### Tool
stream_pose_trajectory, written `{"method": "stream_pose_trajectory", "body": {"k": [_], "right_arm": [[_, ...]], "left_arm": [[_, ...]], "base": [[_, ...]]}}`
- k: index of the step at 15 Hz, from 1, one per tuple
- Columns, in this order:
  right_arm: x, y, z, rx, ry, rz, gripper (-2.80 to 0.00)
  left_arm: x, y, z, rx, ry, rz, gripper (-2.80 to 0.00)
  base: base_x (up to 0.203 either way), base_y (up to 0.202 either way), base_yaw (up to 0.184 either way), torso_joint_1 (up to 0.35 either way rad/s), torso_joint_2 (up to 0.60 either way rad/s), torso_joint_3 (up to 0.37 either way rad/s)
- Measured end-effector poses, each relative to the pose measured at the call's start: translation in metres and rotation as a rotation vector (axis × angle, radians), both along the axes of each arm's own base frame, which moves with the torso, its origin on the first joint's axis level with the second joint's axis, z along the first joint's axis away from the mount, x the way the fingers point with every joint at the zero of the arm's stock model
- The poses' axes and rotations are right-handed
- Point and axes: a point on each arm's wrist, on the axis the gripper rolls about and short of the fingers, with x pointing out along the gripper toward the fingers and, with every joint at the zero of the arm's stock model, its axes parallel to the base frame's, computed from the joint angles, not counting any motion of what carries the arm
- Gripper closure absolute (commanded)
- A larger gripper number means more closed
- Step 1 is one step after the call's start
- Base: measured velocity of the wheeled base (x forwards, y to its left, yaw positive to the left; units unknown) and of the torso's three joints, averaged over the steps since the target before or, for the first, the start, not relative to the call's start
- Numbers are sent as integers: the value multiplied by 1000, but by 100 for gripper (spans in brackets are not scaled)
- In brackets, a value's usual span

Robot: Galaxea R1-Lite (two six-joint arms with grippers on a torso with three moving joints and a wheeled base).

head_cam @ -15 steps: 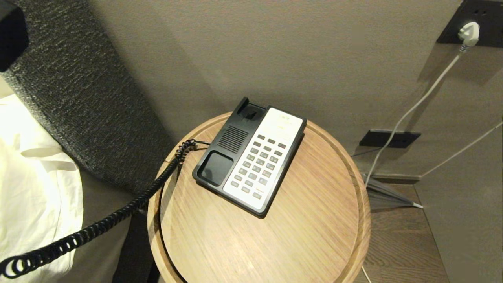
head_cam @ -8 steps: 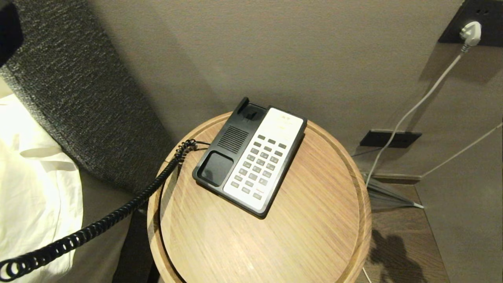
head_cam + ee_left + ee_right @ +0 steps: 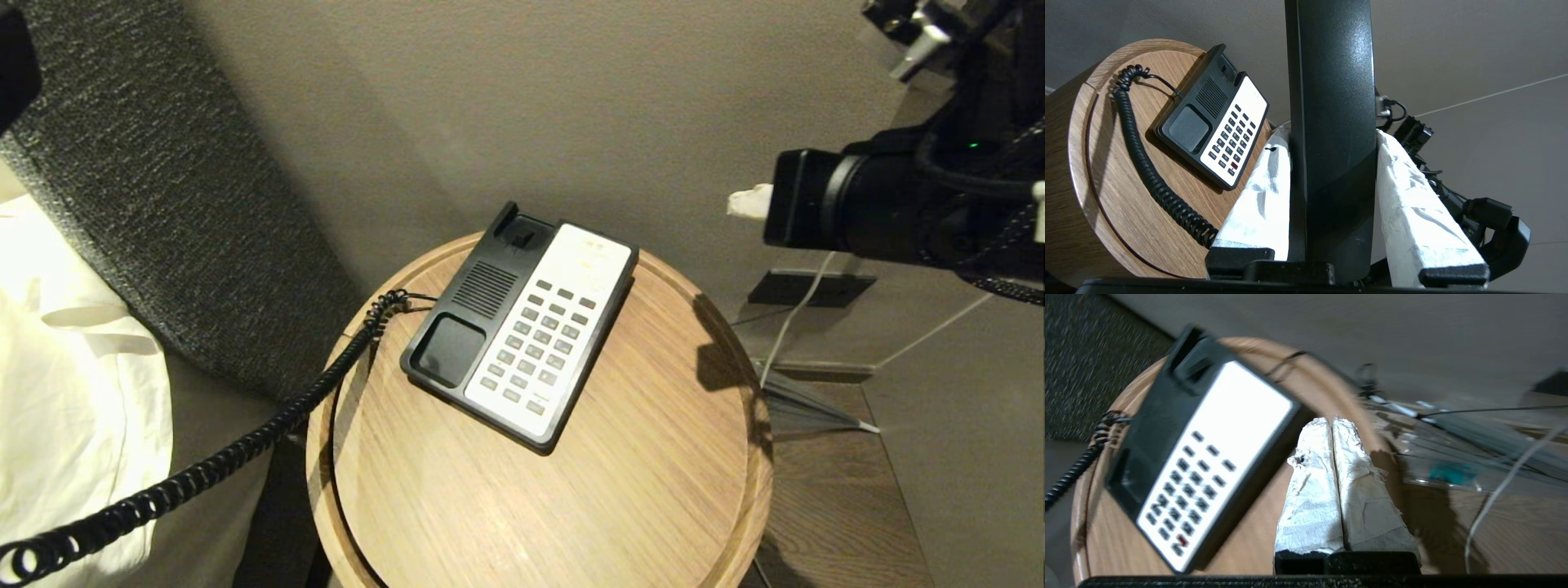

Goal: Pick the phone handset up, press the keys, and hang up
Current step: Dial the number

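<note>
Handset lifted clear, right arm newly swung in toward the keypad.

The left gripper [image 3: 1331, 196] clamps the phone handset [image 3: 1331, 102] between its white-wrapped fingers [image 3: 1257, 204], well off to the left of the phone base [image 3: 518, 327], with the coiled cord [image 3: 245, 445] trailing from the base over the edge of the round wooden table [image 3: 637, 490]. The right gripper [image 3: 1333, 486], absent from the head view a moment ago, has now come in above and to the right of the base, its fingers pressed together with nothing between them. That suits poking: the keys [image 3: 539, 343] lie exposed on the base's white faceplate, so pressing looks to be the next step, with hanging up yet to come.
</note>
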Motion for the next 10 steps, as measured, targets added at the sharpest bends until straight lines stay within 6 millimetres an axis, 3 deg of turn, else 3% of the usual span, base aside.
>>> {"method": "stream_pose_trajectory", "body": {"k": [5,10], "right_arm": [[-19,57,-14,-32,48,134,0],[-26,91,-35,-91,81,198,0]], "left_arm": [[-2,1,-1,-16,6,-9,0],[-3,2,-2,-15,3,-12,0]], "base": [[0,0,0,0,0,0],[0,0,0,0,0,0]]}}
